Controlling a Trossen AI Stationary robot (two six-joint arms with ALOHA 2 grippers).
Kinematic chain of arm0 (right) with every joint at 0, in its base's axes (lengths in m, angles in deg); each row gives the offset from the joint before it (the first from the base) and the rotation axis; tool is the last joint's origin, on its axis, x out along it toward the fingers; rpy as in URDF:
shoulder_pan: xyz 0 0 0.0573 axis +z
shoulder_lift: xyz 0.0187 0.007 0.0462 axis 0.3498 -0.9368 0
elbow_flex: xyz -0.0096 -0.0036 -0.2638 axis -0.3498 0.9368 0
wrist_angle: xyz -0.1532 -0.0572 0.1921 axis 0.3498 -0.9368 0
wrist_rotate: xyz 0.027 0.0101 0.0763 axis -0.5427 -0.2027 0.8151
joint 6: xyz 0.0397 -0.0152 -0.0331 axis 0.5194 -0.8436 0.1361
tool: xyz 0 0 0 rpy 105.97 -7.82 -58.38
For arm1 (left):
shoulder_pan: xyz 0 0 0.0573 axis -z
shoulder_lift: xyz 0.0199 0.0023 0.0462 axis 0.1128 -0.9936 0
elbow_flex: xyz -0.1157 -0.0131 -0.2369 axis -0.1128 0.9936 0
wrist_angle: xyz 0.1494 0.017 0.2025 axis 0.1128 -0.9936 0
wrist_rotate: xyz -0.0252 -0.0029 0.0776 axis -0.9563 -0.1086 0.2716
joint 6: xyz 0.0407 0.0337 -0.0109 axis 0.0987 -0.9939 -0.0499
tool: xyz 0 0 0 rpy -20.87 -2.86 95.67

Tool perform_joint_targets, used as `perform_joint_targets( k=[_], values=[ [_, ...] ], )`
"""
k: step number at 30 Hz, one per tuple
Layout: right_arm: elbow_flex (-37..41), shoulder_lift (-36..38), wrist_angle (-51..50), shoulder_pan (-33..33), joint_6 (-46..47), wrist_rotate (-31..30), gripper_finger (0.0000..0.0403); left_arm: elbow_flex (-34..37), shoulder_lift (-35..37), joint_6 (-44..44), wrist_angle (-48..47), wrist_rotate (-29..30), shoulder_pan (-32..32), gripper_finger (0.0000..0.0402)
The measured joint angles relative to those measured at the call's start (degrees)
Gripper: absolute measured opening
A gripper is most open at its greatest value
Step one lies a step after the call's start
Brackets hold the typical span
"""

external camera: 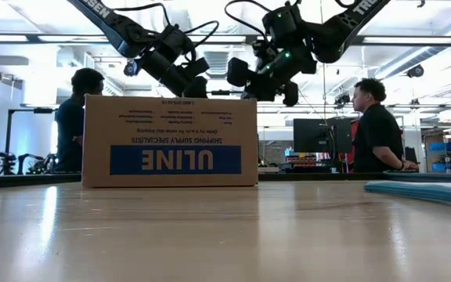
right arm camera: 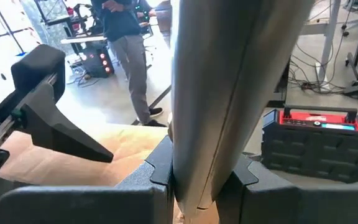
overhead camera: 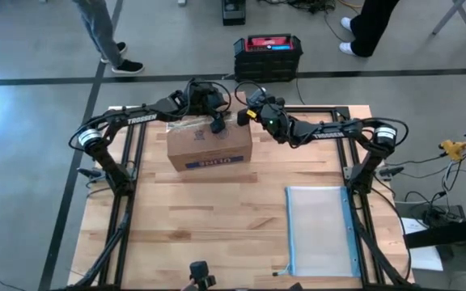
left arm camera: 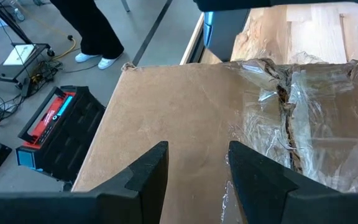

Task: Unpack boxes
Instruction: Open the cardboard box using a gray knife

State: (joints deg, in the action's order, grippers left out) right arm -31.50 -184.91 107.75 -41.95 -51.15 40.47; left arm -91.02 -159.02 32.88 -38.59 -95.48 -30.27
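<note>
The brown box sits at the back middle of the wooden table, the left gripper hangs open over its taped top, and the right gripper squeezes a gray metal tool handle.

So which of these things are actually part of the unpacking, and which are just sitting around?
Part of the job:
- cardboard box, tape on top torn
- left hand, open above the box
- right hand, shut on a grey metal tool handle

Just lying about:
- clear pouch on the table
- black crate on the floor
</note>
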Motion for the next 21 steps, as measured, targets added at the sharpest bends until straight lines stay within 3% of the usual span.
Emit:
perform_joint_targets(
  k=[21],
  values=[
    [0.0,0.9,-1.07,2.05,1.23,1.43,0.005,0.13,0.0,-0.44,-0.05,1.38,-0.28,0.0155]
  ],
)
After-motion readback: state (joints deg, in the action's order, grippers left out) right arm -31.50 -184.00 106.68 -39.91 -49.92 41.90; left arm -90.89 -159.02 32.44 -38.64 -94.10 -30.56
